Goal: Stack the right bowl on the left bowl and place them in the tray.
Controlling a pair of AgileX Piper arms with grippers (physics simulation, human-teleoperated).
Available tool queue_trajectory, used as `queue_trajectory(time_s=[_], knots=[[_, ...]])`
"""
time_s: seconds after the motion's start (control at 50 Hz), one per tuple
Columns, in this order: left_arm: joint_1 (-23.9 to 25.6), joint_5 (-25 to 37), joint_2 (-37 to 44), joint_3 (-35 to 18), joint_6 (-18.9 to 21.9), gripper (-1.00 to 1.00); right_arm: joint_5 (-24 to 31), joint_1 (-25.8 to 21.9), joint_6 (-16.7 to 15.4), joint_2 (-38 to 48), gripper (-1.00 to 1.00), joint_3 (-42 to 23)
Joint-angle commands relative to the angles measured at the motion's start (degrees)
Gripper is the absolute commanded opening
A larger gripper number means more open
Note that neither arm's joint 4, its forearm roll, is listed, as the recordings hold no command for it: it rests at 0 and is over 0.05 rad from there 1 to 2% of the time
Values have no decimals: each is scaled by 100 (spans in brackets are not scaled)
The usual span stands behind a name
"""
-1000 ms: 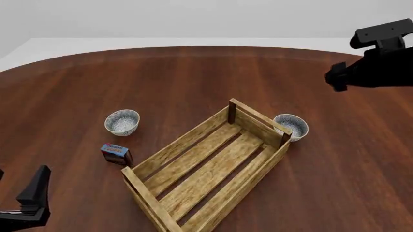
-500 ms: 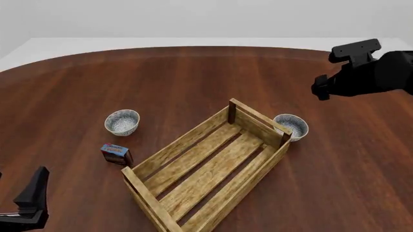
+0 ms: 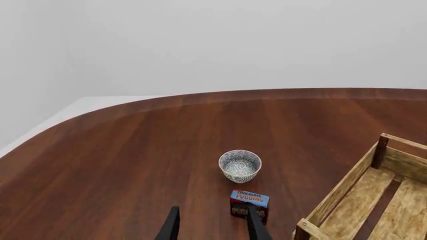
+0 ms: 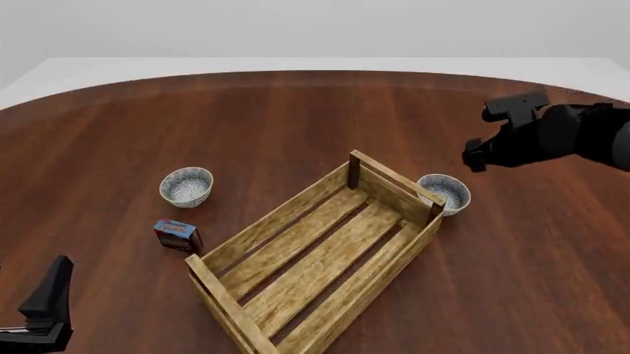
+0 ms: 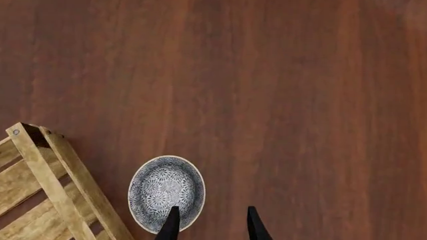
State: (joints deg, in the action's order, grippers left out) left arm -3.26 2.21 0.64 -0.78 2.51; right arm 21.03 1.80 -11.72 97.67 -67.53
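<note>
At the bottom left corner of the front view the left hand [image 4: 44, 313] sits low over the bench [image 4: 295, 118], holding nothing; in its own wrist view its two dark fingers [image 3: 172, 226] stand apart with bare wood between them. Just above it in the front view, at lower left, a small blue-and-red box [image 4: 177, 234] stands on the bench, near the tray's near corner. The tray [image 4: 320, 258], a light-wood slatted crate, runs diagonally from the bottom centre up toward the middle of the frame, and nothing lies on its slats. Left of centre, a little above the box, the left bowl [image 4: 186, 186] sits upright on the bench and holds nothing; the left wrist view shows it just past the box. Right of centre, the right bowl [image 4: 444, 193] sits upright just beside the tray's far corner post, likewise holding nothing; whether it touches the post cannot be told. At the upper right the right hand [image 4: 473, 156] hangs above the bench beyond that bowl; its wrist view looks straight down, fingers [image 5: 171, 225] spread apart, one tip over the bowl's rim.
</note>
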Motion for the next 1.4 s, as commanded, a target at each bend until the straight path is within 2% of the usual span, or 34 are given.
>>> queue_trajectory(time_s=[0.02, 0.72, 1.32, 1.34, 1.4], knots=[[-12, -4, 9, 11, -10, 100, -274, 17, 22, 435, 100, 64], [-14, -43, 45, 45, -62, 100, -893, -95, 190, 1316, 100, 237], [-37, 1, 0, 49, -75, 100, -1283, -171, 344, 1729, 100, 443], [-39, -1, 1, 49, -72, 100, -1286, -175, 347, 1722, -100, 452], [-32, 4, -7, 53, -55, 100, -1292, -207, 391, 1660, -100, 474]])
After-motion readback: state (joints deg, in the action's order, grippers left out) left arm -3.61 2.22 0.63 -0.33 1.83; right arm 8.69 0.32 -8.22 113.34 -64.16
